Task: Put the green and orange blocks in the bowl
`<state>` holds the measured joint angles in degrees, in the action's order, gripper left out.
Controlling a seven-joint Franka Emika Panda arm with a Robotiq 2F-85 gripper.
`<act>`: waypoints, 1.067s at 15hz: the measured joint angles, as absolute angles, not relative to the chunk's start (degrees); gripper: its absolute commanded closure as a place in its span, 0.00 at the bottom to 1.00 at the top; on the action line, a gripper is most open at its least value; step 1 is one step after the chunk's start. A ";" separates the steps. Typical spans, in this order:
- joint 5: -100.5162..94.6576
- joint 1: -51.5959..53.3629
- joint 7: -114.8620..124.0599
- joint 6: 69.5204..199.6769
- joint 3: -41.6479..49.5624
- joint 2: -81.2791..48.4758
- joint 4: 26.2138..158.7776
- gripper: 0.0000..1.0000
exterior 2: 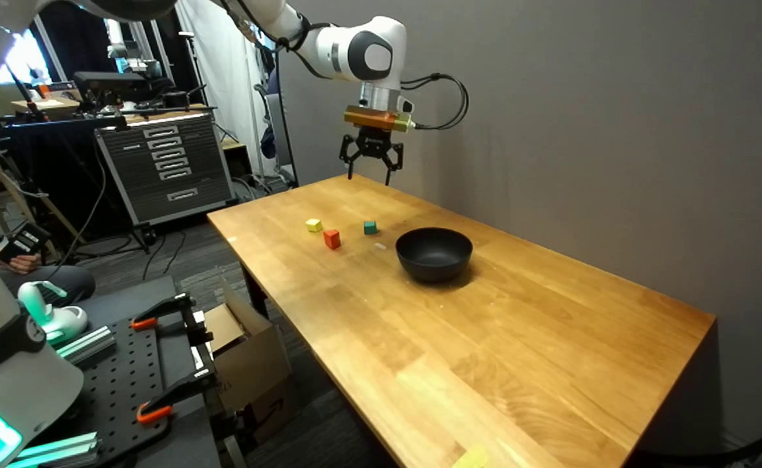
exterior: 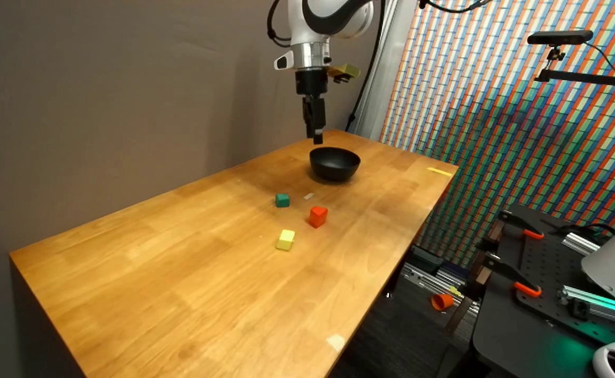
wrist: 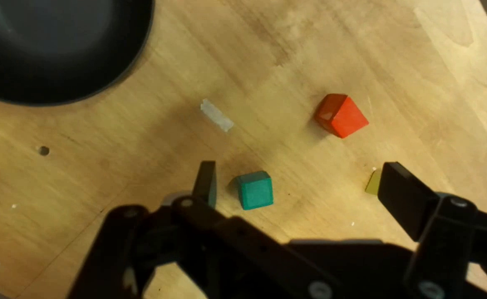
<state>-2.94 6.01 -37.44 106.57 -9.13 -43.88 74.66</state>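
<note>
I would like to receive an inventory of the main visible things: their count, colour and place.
table: 1, brown, along a wall
green block: 1, green, on the table
orange block: 1, reddish-orange, on the table
yellow block: 1, pale yellow, on the table
bowl: 1, black, on the table
clamps: 2, black and orange, on a dark stand
cardboard box: 1, brown, beside the stand
cabinet: 1, grey, in the background
robot arm: 1, mostly white, above the table
end effector: 1, black, open above the table

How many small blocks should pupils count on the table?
3: in the wrist view, green block just below centre, orange block above right, yellow block farther right, partly hidden behind a gripper finger.
</note>
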 measured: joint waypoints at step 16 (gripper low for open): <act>-0.80 6.91 -49.02 107.05 -11.64 -67.57 49.18 0.00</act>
<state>-0.80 6.91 -49.02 107.05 -11.64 -67.57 49.18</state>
